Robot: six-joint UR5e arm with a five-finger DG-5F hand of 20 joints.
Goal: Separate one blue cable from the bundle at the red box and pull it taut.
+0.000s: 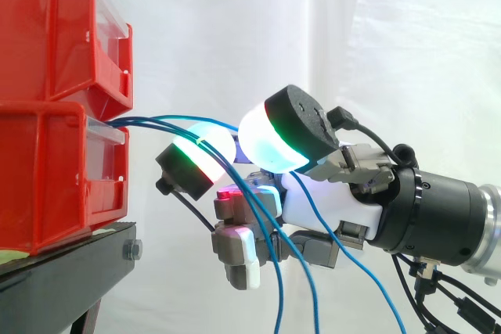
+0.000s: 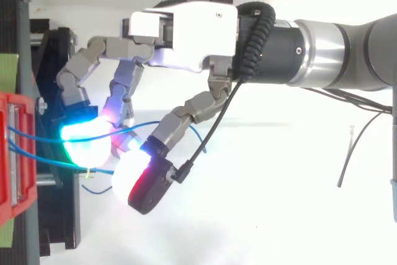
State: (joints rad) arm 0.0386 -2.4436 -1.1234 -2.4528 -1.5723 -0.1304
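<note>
The hand [image 1: 329, 201] comes in from the right and sits near the stacked red bins [image 1: 55, 99] on their black stand [image 1: 63, 271], before the white curtain [image 1: 407, 37]. A bundle of blue cables [image 1: 141, 122] leaves the gap between the upper and lower bin and runs roughly level to the hand. There it passes between the glowing pads [image 1: 270, 142] of the thumb and a curled finger, then hangs loose below the palm. From above, one cable lies across the cyan pad while another runs into the gap between the two pads, so the hand is partly open round the blue cables
</note>
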